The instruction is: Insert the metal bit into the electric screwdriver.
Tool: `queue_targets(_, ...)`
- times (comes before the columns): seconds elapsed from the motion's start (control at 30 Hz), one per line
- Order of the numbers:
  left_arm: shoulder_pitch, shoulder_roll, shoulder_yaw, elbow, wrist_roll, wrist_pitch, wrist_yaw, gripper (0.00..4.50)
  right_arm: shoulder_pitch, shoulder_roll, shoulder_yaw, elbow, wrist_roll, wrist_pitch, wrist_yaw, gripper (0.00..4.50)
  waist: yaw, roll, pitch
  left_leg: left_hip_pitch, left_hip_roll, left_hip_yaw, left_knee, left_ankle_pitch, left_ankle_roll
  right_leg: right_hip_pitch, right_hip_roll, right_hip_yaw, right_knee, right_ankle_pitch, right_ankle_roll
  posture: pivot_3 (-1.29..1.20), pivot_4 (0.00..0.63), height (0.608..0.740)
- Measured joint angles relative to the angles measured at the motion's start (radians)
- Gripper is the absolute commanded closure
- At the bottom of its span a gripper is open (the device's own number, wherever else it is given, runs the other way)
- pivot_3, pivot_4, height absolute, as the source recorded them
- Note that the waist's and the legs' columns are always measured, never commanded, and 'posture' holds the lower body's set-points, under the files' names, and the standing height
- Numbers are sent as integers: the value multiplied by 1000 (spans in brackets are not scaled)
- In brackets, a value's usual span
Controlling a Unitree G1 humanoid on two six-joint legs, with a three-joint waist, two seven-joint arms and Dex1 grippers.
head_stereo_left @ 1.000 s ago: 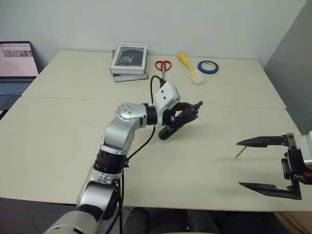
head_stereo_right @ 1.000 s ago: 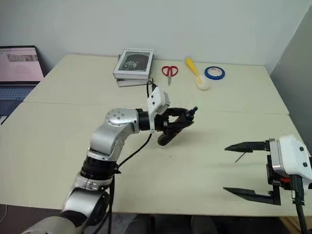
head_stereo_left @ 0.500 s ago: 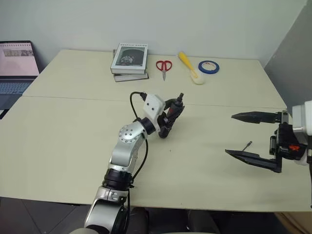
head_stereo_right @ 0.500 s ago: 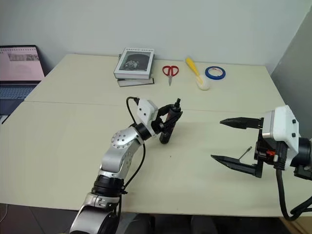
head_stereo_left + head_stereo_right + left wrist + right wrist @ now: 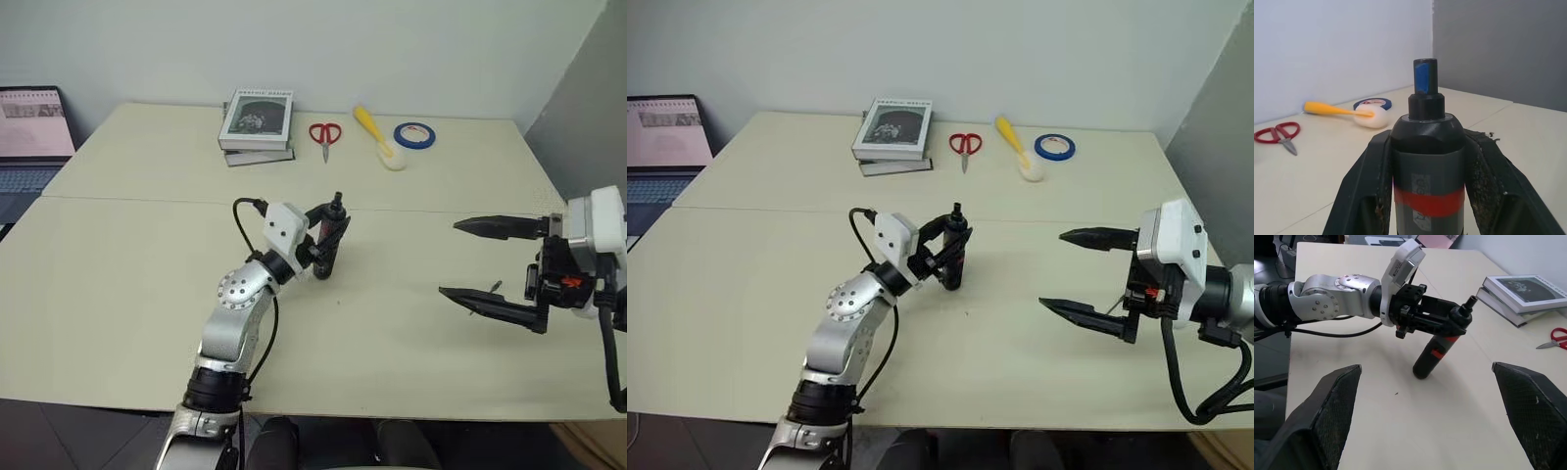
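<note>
The electric screwdriver (image 5: 329, 238), dark with a red band and a blue tip (image 5: 1425, 77), is held nearly upright at the table's middle. My left gripper (image 5: 321, 235) is shut on its upper body, and its lower end is a little above the table top. Over the right side of the table my right gripper (image 5: 449, 258) hangs open, jaws wide, pointing at the screwdriver (image 5: 1442, 348) from well to its right. The metal bit (image 5: 495, 287), a thin dark rod, lies on the table just behind the right gripper's lower finger (image 5: 490, 305).
At the table's far edge lie stacked books (image 5: 257, 121), red scissors (image 5: 325, 133), a yellow-handled tool (image 5: 373, 124) and a blue tape roll (image 5: 414, 135). A laptop (image 5: 29, 137) sits at the far left. A grey wall panel stands close on the right.
My left gripper has drawn to the left and tipped the screwdriver from a lean to nearly upright. The right gripper has risen and come inward, still open.
</note>
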Motion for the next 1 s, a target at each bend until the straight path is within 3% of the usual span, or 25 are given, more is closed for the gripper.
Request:
queue_targets(0.47,51,42,14,-89,-67,67,42,2839,-7,5,42,32,-57,-41,42,0,0,0,0,0,0,0,0,0,0,0,0,0,0,-1,-1,0,150,740)
queue_targets(1.0,67,64,4,-124,-41,44,71,2840,-13,-8,66,96,-138,-87,89,0,3,0,0,-2,0,0,0,0,0,-2,0,0,0,0,0,0,150,740)
